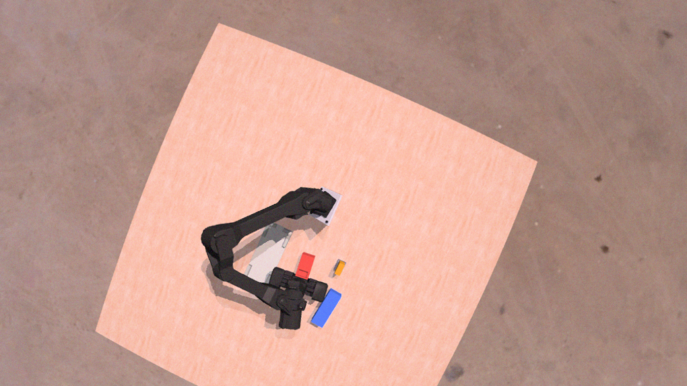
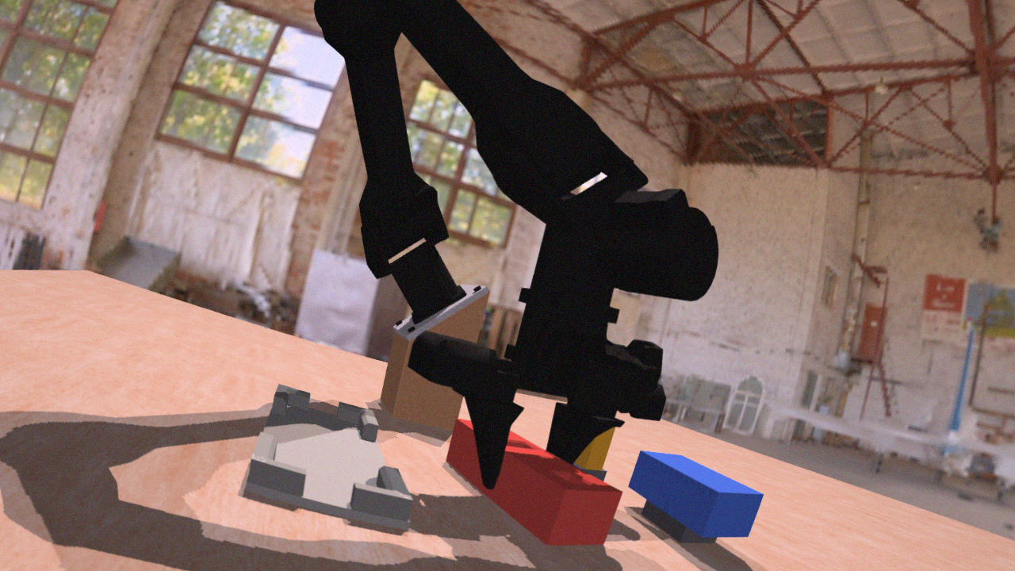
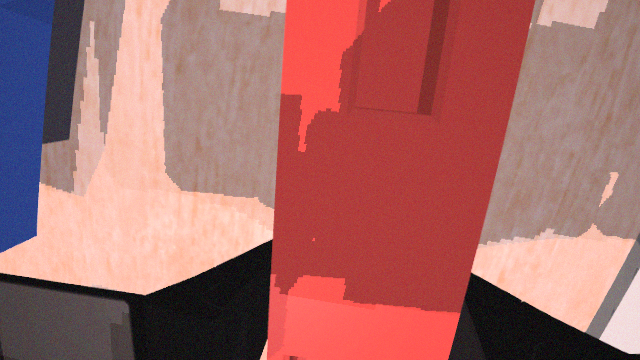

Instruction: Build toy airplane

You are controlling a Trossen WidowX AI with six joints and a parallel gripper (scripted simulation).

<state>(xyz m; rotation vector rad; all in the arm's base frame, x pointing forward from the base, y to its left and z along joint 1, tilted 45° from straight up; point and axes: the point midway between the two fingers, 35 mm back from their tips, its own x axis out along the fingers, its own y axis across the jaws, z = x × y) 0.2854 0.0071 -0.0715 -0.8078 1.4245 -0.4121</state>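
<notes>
The red fuselage [image 1: 305,262] [image 2: 581,515] [image 3: 380,200] lies on the table, sockets up, beside the jig. My gripper [image 2: 532,472] [image 3: 354,257] points down and is shut on the fuselage, one finger against each long side; in the wrist view both fingers meet its edges. The grey jig [image 1: 269,257] [image 2: 277,478] [image 3: 622,320] holds no part in its cradle. The blue wing [image 1: 326,308] [image 2: 695,489] [image 3: 22,125] rests on a dark block on the fuselage's other side. The small yellow tail fin [image 1: 340,268] [image 2: 598,448] stands behind the fuselage, partly hidden by a finger in the exterior view.
The arm's pale base plate [image 1: 334,208] [image 2: 446,312] sits on a brown block [image 2: 422,387] behind the jig and fuselage. The arm bends over the jig's side in the top view. The wing stands close to the finger on its side. The pink wood table [image 1: 391,166] carries everything.
</notes>
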